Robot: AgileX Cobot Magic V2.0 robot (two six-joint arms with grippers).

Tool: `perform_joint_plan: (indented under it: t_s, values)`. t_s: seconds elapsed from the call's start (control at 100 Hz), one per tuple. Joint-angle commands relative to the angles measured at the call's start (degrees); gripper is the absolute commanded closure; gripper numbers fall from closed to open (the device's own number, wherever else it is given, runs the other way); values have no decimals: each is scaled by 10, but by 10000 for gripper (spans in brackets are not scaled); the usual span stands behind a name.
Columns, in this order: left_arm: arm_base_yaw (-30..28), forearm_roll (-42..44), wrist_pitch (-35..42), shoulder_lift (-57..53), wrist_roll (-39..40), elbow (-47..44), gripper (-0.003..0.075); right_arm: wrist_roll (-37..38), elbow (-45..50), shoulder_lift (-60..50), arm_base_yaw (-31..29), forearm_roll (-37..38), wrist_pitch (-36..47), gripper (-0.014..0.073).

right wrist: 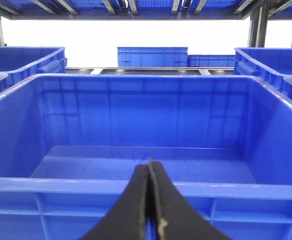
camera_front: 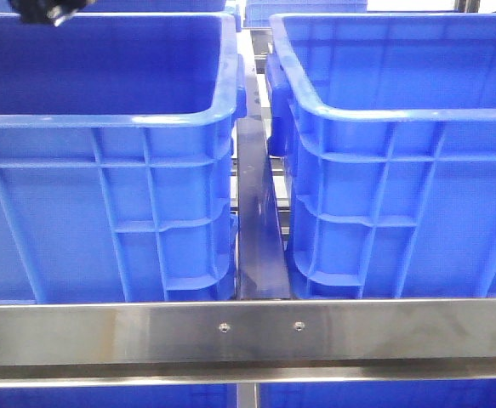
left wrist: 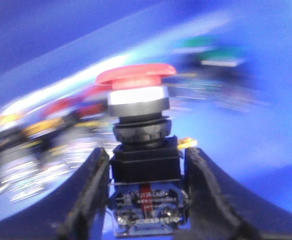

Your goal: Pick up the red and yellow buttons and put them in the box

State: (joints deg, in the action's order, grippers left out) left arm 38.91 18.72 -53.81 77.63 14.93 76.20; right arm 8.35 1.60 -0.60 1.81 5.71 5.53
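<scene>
In your front view you have two large blue ribbed plastic crates side by side behind a brushed steel rail [camera_front: 248, 331]. The left blue crate [camera_front: 103, 212] and the right blue crate [camera_front: 401, 204] stand apart with a narrow dark gap between them. From this angle you see only their outer sides and the upper part of their inner walls, so you cannot tell what lies on their floors. A bit of black hardware [camera_front: 45, 10] shows at the upper left, above the left crate.

Your left pincer [left wrist: 147, 200] is pinching one red mushroom-head push button [left wrist: 138, 100] by its black square body, one black finger [left wrist: 88, 195] on each side, with the red cap and silver collar standing out beyond the fingertips. Behind it the picture is blurred: streaks of red, yellow and green pieces lie on a blue crate floor [left wrist: 256, 130], too smeared to count. No yellow button can be picked out with certainty.

Your right pincer [right wrist: 150, 200] has its two black fingers pressed together with nothing between them. It sits just in front of a blue plastic crate [right wrist: 146, 125] whose visible floor holds nothing you can make out. Around it you can count at least five more blue crates, in whole or in part, under a blue shelf rack [right wrist: 135, 6].
</scene>
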Motion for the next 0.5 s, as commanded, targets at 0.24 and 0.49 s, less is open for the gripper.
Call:
perform_joint_plan:
  t_s: [0.24,0.49]
  values:
    - [147,10,27,-118,-22,-25,739,-1,-1,-12,-2,0,54,662]
    - [213,11,45,-151,-57,-51,739,12,-7,-12,0,0,112,662]
